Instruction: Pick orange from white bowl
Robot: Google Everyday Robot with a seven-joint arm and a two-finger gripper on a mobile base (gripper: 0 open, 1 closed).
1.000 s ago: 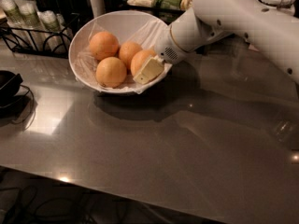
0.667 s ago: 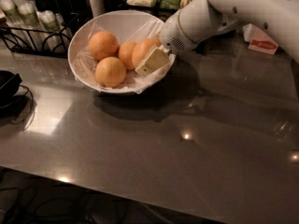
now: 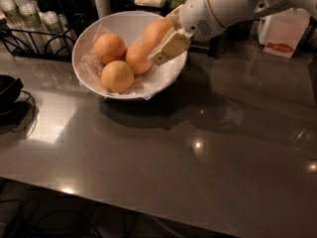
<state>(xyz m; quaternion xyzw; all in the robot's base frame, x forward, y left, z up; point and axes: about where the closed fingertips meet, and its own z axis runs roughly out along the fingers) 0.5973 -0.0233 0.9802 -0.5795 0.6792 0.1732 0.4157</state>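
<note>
The white bowl (image 3: 99, 31) stands tilted at the back left of the grey table, lined with crinkled clear wrap. Three oranges lie in it: one at the back left (image 3: 109, 48), one in the middle (image 3: 137, 59), and a paler, yellower one at the front (image 3: 117, 76). My gripper (image 3: 163, 39) is shut on a fourth orange (image 3: 155, 32) and holds it lifted above the bowl's right side. A cream finger (image 3: 170, 46) lies across the front of that orange; the other finger is hidden behind it.
A black wire rack (image 3: 29, 31) with pale cups stands at the back left. A black object with a cable (image 3: 9, 95) lies at the left edge. A white box with a red fish mark (image 3: 285, 38) stands at the back right. Containers line the back.
My gripper has risen up and to the right with the orange in it, lifting it out from among the other oranges in the bowl.
</note>
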